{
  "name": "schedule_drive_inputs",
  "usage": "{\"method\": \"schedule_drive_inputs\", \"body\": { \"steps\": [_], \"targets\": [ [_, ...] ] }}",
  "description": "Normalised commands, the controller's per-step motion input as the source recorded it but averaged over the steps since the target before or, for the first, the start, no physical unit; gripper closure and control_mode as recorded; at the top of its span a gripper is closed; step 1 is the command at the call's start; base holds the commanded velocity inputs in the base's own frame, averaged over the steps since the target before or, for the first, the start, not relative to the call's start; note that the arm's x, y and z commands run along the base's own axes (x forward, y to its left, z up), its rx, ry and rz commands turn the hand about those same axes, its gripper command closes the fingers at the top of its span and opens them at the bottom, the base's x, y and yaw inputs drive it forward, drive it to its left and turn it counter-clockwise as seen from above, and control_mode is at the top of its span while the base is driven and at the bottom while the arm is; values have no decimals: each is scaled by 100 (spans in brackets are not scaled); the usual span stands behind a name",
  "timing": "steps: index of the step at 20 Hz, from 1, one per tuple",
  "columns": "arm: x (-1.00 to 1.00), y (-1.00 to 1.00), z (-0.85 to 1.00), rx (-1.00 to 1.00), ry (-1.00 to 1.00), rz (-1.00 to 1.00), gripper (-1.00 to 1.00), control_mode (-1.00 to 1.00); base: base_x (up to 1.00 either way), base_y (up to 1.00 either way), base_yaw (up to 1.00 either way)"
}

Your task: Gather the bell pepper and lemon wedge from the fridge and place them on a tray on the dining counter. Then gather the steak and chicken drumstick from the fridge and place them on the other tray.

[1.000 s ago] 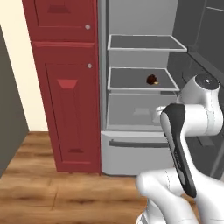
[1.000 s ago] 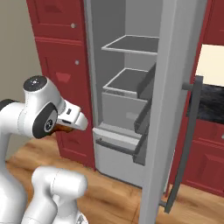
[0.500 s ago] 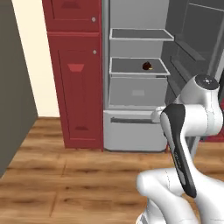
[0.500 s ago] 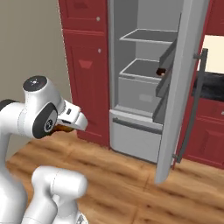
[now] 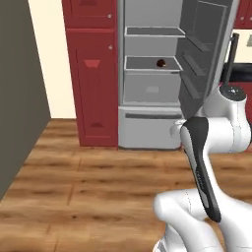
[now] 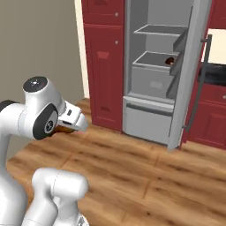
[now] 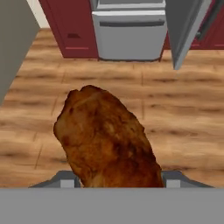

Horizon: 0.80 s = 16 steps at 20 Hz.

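Your jaws grasp the chicken drumstick (image 7: 107,140) above the wooden floor (image 7: 183,118), away from the open fridge (image 5: 152,74), where one dark item (image 5: 161,62) remains shelved; tray delivery is still pending.

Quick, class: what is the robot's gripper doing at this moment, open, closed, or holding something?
Gripper: closed on a browned chicken drumstick, held above the wooden floor.
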Motion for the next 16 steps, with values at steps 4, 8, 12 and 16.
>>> {"method": "schedule_drive_inputs", "body": {
  "steps": [4, 8, 12, 16],
  "targets": [
    [0, 0, 0, 0, 0, 0, 100, 100, -100, 16, 0],
    [0, 0, 0, 0, 0, 0, 100, 100, -100, 10, 0],
    [0, 0, 0, 0, 0, 0, 100, 100, -100, 10, 0],
    [0, 0, 0, 0, 0, 0, 100, 100, -100, 4, 0]
  ]
}}
